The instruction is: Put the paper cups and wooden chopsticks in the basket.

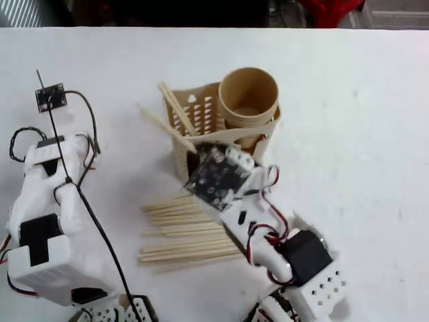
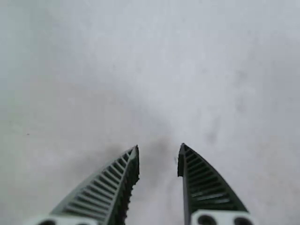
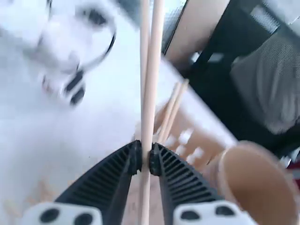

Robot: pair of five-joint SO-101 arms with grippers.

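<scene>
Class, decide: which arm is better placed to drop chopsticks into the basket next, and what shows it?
Right. The right end effector is shut on chopsticks right at the basket. The left end effector hangs open over the table, away from the basket.

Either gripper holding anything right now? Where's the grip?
Right gripper pinches wooden chopsticks partway along their shafts, between the fingertips; left gripper open, holding nothing.

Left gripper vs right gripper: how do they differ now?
The left gripper is open and empty; the right gripper is shut on wooden chopsticks. The left gripper hangs over bare table; the right gripper is by the basket. Both have black ribbed fingers.
</scene>
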